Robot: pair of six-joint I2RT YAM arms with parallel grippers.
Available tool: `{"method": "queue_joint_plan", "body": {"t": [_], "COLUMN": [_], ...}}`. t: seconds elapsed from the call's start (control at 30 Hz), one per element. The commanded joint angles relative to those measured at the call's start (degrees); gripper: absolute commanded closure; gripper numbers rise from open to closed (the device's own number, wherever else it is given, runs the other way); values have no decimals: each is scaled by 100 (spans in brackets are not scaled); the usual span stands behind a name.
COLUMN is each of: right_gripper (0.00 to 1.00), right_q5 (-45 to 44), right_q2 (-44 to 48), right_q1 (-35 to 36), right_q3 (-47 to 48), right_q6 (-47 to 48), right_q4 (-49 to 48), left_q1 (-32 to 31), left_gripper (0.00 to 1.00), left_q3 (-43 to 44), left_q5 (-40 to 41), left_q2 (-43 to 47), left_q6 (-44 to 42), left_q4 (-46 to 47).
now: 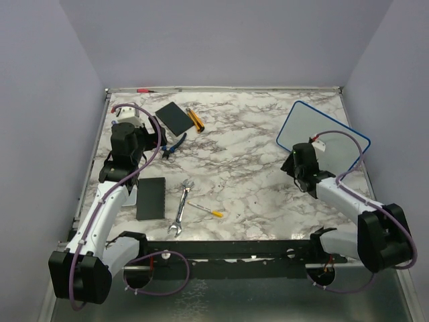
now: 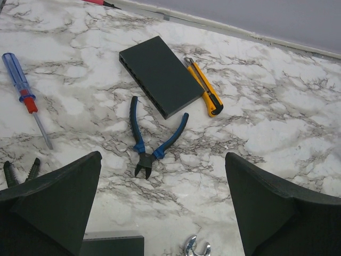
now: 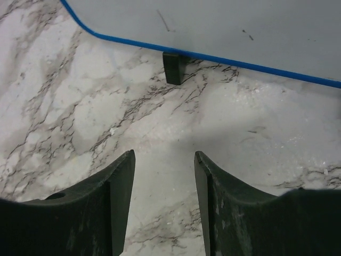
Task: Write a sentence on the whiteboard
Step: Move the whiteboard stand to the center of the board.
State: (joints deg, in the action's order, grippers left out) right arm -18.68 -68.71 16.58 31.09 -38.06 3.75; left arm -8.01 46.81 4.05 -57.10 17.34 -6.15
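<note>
1. Arm bases [image 1: 234,258], bolted side by side on the near rail of the marble worktop [image 1: 248,161].
2. Wrench [image 1: 181,209], silver, lying near centre-left; small yellow-handled screwdriver [image 1: 206,210] just beside it on the right.
3. Black pad [image 1: 151,198], flat and rectangular, left of the wrench and next to the left forearm.
4. Left end effector [image 2: 162,157], released, jaws spread wide with nothing between; hovering over the left half of the worktop.
5. Pliers [image 2: 145,156], blue-handled, handles splayed, on the marble below the left end effector.
6. Blue-and-red screwdriver [image 2: 21,88], well left of the pliers.
7. Right end effector [image 3: 164,160], jaws parted over bare marble, grasping nothing; just short of the board's blue frame, not touching it.
8. Whiteboard [image 1: 308,124], blue-framed, at the far right of the worktop, turned at an angle, raised on a small black foot [image 3: 173,68]; a few small dark marks [image 3: 164,20] on its face, wording not readable.
9. Second black pad [image 2: 160,74], far left; yellow utility knife [image 2: 205,88] just beside it.
</note>
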Motion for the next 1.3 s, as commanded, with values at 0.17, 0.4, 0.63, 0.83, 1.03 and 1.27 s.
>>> {"method": "queue_joint_plan", "body": {"t": [0.17,0.4,0.63,0.83,1.03,1.27], "right_gripper": [50,53,56,59,59,62], "right_q5": [-1164,-1540,-1578,-1792,-1903,-1912], "right_q2": [-932,-1744,-2330,-2514,-2676,-2802], "right_q1": [38,36,34,38,32,27], "right_q3": [237,580,930,1146,1373,1525], "right_q6": [-195,-140,-116,-312,-468,-541], "right_q4": [-1276,-1447,-1444,-1115,-745,-523], "left_q1": [-108,-116,-116,-113,-114,-115], "left_gripper": [1,1,1,1,1,1], "left_q3": [-40,-31,-29,-31,-23,-22], "left_q5": [-220,-186,-181,-177,-164,-111], "left_q2": [34,32,32,49,93,153], "left_q6": [-35,-64,-69,-82,-96,-114], "left_q4": [-10,-12,-10,-26,-38,-57]}}
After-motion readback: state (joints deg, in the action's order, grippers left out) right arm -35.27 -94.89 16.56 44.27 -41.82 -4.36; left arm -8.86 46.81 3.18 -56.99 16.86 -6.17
